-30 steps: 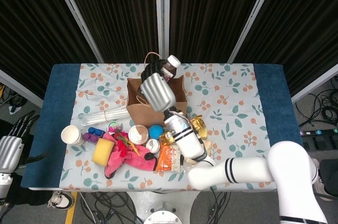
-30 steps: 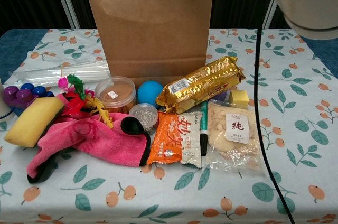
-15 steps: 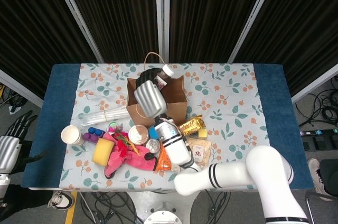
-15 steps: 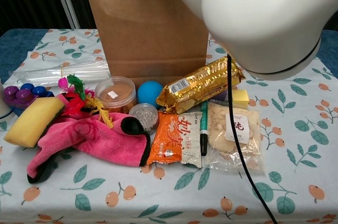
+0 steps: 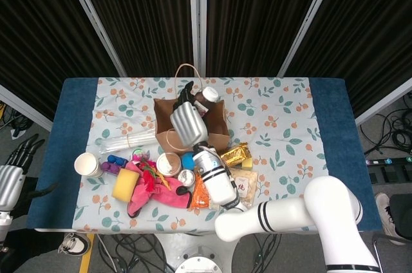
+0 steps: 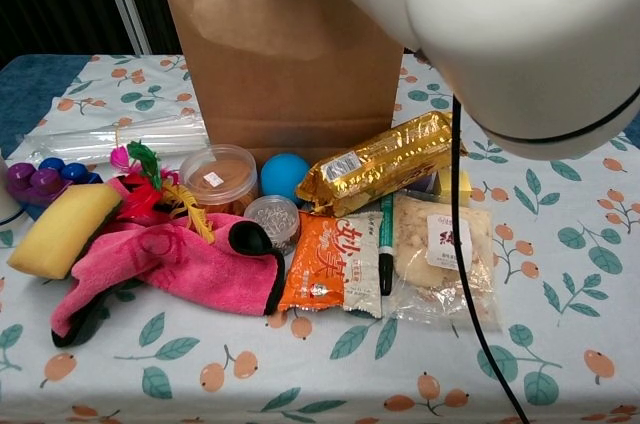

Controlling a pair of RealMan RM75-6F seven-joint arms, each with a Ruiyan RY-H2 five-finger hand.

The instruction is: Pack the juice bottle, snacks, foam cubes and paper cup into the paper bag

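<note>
The brown paper bag (image 5: 215, 132) (image 6: 285, 54) stands open at the table's middle. My right hand (image 5: 188, 122) reaches into its mouth, open beside the juice bottle (image 5: 207, 98), whose white cap and neck stick out above the rim. In the chest view the right arm (image 6: 500, 34) fills the upper right. In front of the bag lie a gold snack packet (image 6: 375, 159), an orange one (image 6: 325, 264) and a clear one (image 6: 445, 254). A yellow foam cube (image 6: 457, 184) sits behind them. The paper cup (image 5: 87, 163) stands far left. My left hand (image 5: 9, 179) hangs open off the table's left edge.
A pink glove (image 6: 170, 264), a yellow sponge (image 6: 60, 229), a blue ball (image 6: 285, 174), a lidded tub (image 6: 220, 174), a small jar (image 6: 272, 216) and a pen (image 6: 386, 244) crowd the front. A bundle of straws (image 5: 129, 139) lies left of the bag.
My right hand carried the juice bottle from above the bag's back rim down into its mouth. The arm swung in front of the chest camera. The left hand stayed put.
</note>
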